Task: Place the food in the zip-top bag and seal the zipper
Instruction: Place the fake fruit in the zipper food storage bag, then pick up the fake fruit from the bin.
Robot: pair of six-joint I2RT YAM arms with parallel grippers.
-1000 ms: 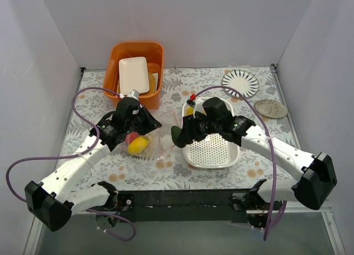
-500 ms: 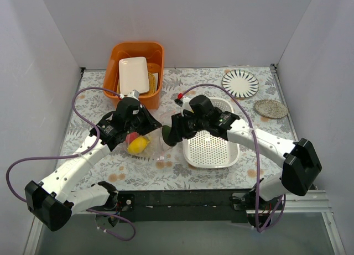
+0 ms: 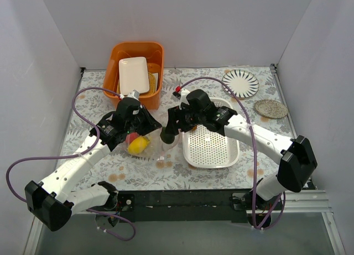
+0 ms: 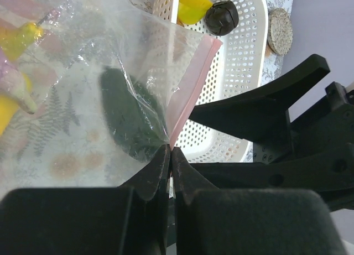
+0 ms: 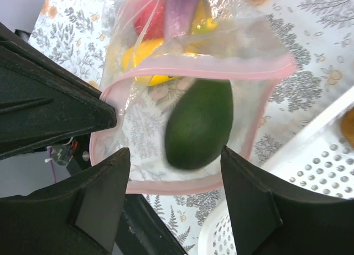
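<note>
The left fingers (image 4: 157,172) are pinched tight together on the pink zipper (image 5: 221,72) of the zip-top bag (image 4: 83,61), gripping one lip of its mouth. The right fingers (image 5: 102,205) stand well apart right above that mouth, and from where I look nothing is caught between them.

The bag lies on the flowered counter (image 3: 182,175) between the two arms, just beside the left side of the white perforated basket (image 4: 243,61). Its mouth gapes open, the pink strip making a wide loop in the right wrist view. A dark green piece (image 5: 199,125) sits just inside that loop, a little blurred, apart from both right fingers. Deeper in the bag I can make out a red piece (image 5: 152,14), a purple piece (image 5: 182,6) and a yellow piece (image 5: 146,53) bunched together.

In the basket, at its far end, there are a bright yellow piece (image 4: 193,0) and a dark brown piece (image 4: 221,17) side by side.

At the back of the counter sits an orange bin (image 3: 119,53) with a white plate (image 3: 134,75) in it. Off to the back right are a striped plate (image 3: 240,82) and a speckled dish (image 3: 270,108).
</note>
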